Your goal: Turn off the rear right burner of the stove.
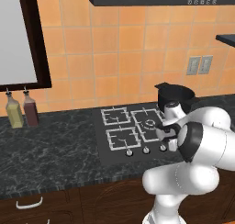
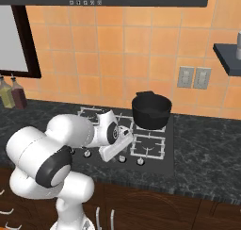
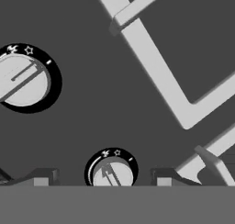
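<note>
Gripper [image 3: 103, 181] low over the stove [image 1: 110, 152] knob row, fingers [image 3: 41, 178] spread around one knob [image 3: 111, 172], not yet gripping; rear right burner [image 2: 150, 125] sits under the black pot [image 2: 150, 110]; turn remains.

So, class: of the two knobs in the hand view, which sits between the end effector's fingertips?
The lower knob, centred between the fingertips; the other knob lies off upper left.

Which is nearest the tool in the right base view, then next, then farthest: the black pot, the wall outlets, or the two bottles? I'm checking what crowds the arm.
1. Black pot, on the stove just behind the tool.
2. Wall outlets, up on the tiles to the right.
3. Two bottles, far left on the counter.
</note>
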